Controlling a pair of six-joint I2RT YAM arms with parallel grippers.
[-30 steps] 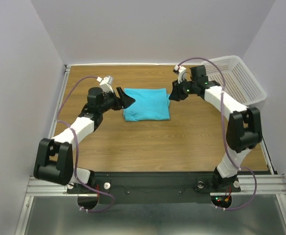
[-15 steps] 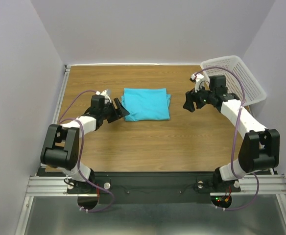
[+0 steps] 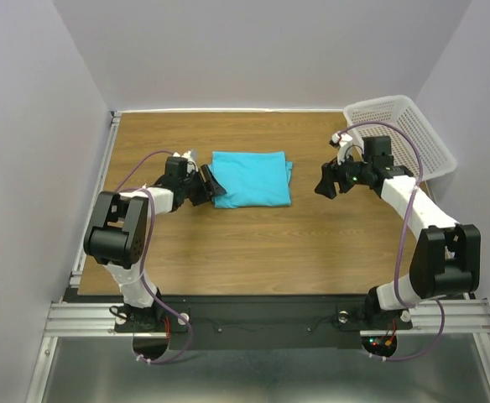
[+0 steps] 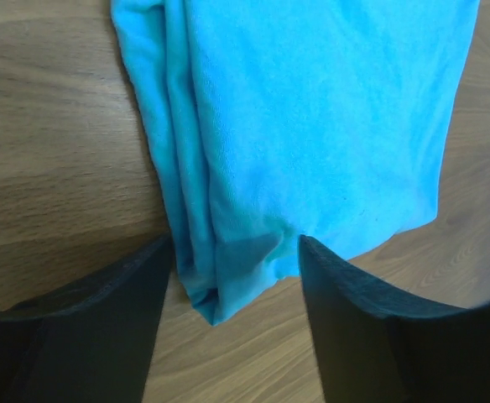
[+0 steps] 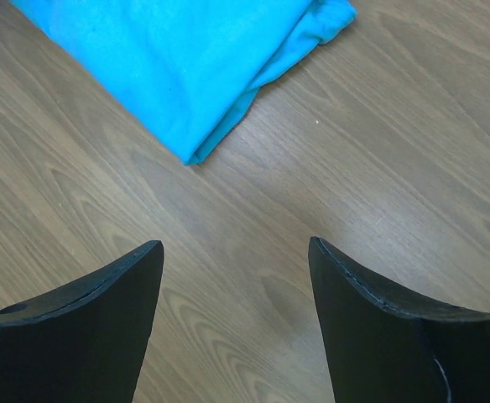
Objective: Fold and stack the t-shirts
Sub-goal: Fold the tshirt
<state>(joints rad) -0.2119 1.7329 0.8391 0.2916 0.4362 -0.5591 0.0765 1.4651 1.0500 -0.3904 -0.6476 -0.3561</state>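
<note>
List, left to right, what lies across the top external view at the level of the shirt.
left arm's fingers → folded turquoise t-shirt → bare wooden table → right arm's fingers → white basket

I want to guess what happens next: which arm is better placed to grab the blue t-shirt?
Left, probably. The left gripper is open astride a corner of the folded t-shirt. The right gripper is open over bare table, apart from the t-shirt.
</note>
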